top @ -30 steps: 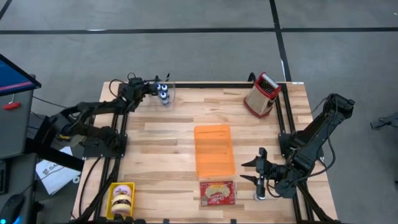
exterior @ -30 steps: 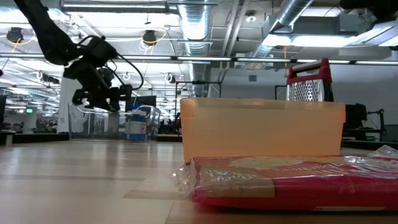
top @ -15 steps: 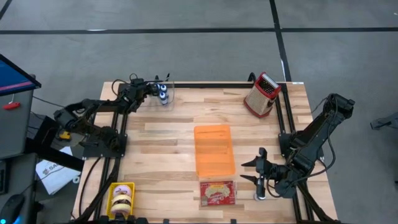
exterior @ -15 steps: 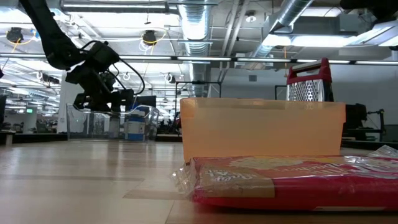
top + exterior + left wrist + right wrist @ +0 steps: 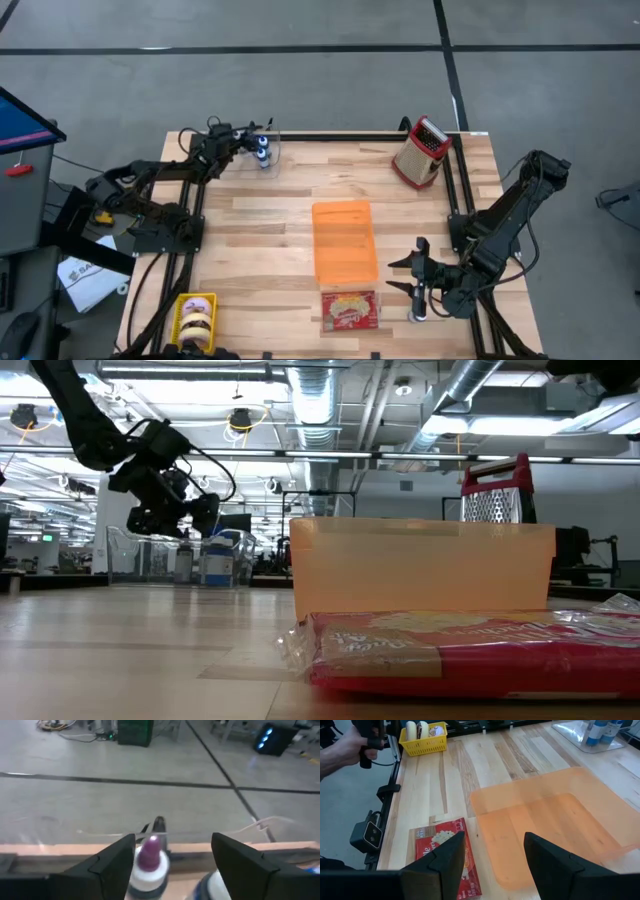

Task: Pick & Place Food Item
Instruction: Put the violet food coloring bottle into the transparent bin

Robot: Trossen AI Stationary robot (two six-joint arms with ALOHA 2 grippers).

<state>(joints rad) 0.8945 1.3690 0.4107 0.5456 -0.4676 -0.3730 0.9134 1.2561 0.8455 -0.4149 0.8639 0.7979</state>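
The food item, a red packet [image 5: 350, 310], lies flat near the table's front edge, just in front of the empty orange bin [image 5: 345, 242]. My right gripper [image 5: 400, 275] hangs open to the right of the packet and above the table. Its wrist view looks down on the packet [image 5: 447, 852] and the bin [image 5: 555, 830]. My left gripper [image 5: 252, 146] is at the far left corner, open, at a clear tray of small bottles [image 5: 264, 150]. A purple-capped bottle [image 5: 148, 860] stands between its fingers, close to one of them. My left gripper [image 5: 172, 845] stands open and comes at the bottles nearly level. The purple-capped bottle's top [image 5: 149, 851] shows right beside the inner side of one finger [image 5: 119, 865]. I cannot tell whether they touch.
A metal grater with a red handle [image 5: 422, 152] stands at the far right. A yellow basket [image 5: 195, 320] with round items sits at the near left corner. A person's hand [image 5: 345, 745] holds a dark handle beyond the table's front edge. Bare wood lies between bin and basket.
In the low view my left gripper has edged a little toward the bottles at the far left corner. My right arm, the packet and the bin have kept still.
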